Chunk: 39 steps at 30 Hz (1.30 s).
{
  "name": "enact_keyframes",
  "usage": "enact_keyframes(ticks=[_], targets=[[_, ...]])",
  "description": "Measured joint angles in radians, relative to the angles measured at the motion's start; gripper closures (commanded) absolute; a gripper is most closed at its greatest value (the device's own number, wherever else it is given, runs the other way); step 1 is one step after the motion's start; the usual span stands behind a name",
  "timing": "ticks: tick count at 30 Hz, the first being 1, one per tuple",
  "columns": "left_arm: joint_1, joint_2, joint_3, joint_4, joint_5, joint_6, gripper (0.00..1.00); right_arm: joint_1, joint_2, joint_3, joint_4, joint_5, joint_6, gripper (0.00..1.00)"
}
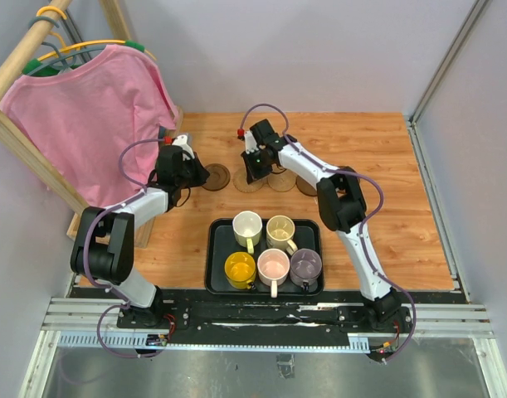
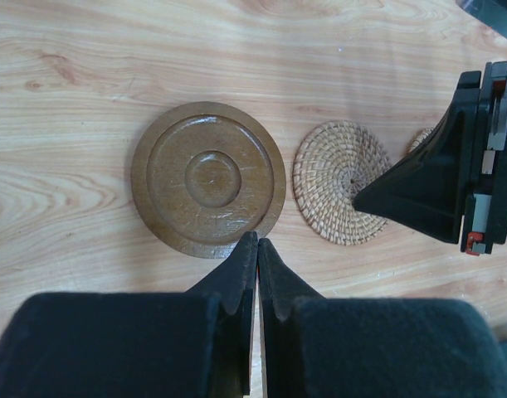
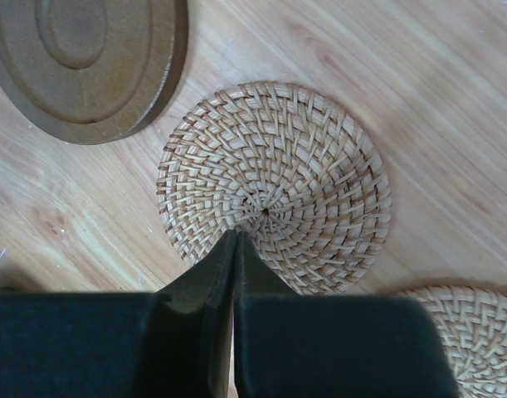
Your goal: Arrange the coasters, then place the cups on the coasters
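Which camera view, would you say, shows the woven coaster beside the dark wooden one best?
The right wrist view: the woven coaster lies large and central, weave sharp. The left wrist view shows it smaller, partly behind the right end effector; the top view shows it tiny, partly covered.

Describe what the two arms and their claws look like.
The left arm and right arm have white tubular links joined by bulky black joints, with a looping purple cable on each. The left claw and right claw are matte black, with two wedge-shaped fingers tapering to points. Small red parts sit near the wrists.
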Motion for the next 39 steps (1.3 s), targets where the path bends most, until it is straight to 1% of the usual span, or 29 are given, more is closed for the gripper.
enact_keyframes(ticks=[12,26,29,34,36,39], targets=[[0.0,0.0,-0.015,0.01,0.001,-0.001,0.94,0.013,0.002,0.004,0.0,0.022,-0.01,0.99],[0.0,-0.01,-0.027,0.029,0.004,0.0,0.94,0.017,-0.026,0.017,0.005,0.125,-0.054,0.91],[0.0,-0.028,-0.027,0.03,0.004,-0.001,0.94,0.018,-0.082,-0.01,0.018,0.144,-0.064,0.89],[0.0,-0.048,-0.027,0.039,0.01,-0.005,0.94,0.018,-0.246,-0.151,0.072,0.171,-0.067,0.89],[0.0,-0.048,-0.029,0.047,0.023,-0.01,0.93,0.017,-0.311,-0.21,0.092,0.193,-0.066,0.91],[-0.001,-0.048,-0.039,0.07,0.053,-0.017,0.93,0.01,-0.381,-0.288,0.119,0.241,-0.064,0.97]])
